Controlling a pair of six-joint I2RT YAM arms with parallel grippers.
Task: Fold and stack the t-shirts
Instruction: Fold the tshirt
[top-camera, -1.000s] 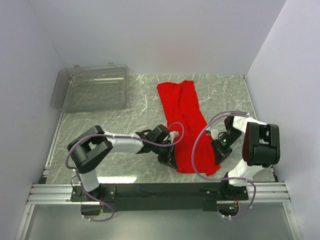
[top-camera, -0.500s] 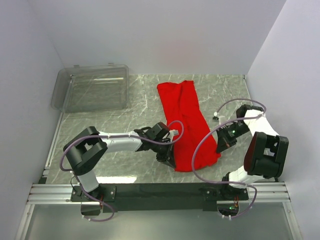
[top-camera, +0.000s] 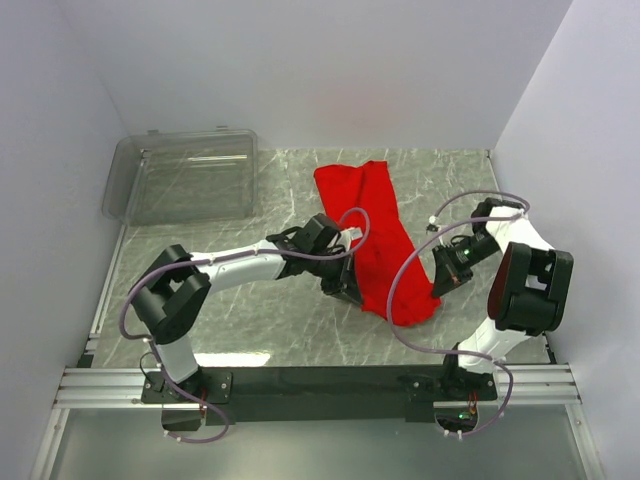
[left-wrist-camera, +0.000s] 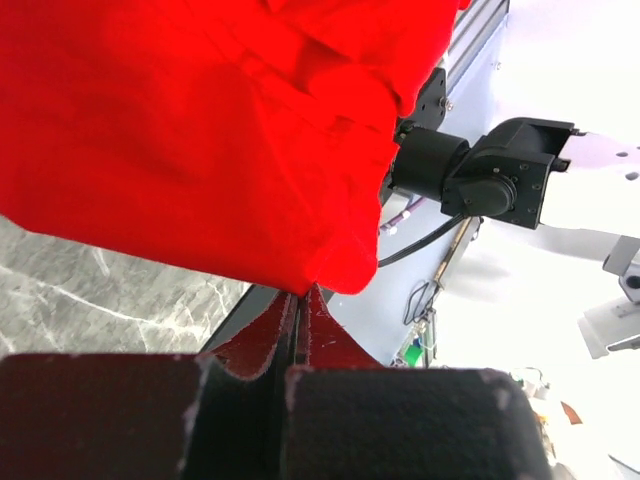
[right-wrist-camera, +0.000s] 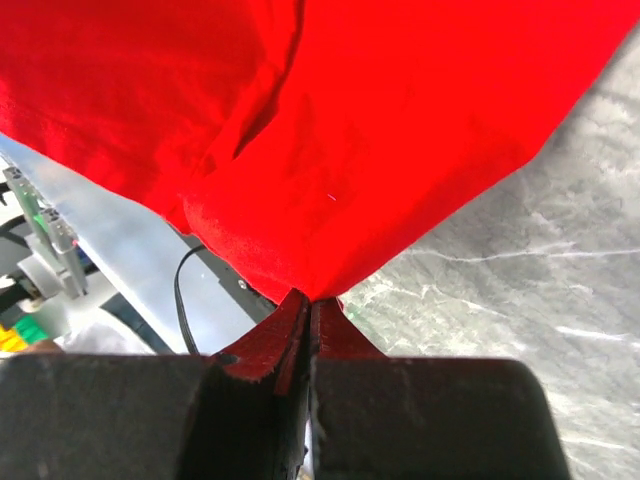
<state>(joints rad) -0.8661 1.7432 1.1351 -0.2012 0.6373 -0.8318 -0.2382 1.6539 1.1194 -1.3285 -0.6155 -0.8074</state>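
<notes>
Well, the left fingers (left-wrist-camera: 255, 350) and right fingers (right-wrist-camera: 260, 345) each pinch a near hem corner of the red t-shirt (top-camera: 365, 215), stretched lengthwise along the counter (top-camera: 250, 300). I'd carry both corners forward level, hem taut, so the fold lands square.

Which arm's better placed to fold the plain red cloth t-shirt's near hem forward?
Right, probably. The left gripper and right gripper each pinch a near corner of the t-shirt, but the left arm is stretched out; the right is bent.
</notes>
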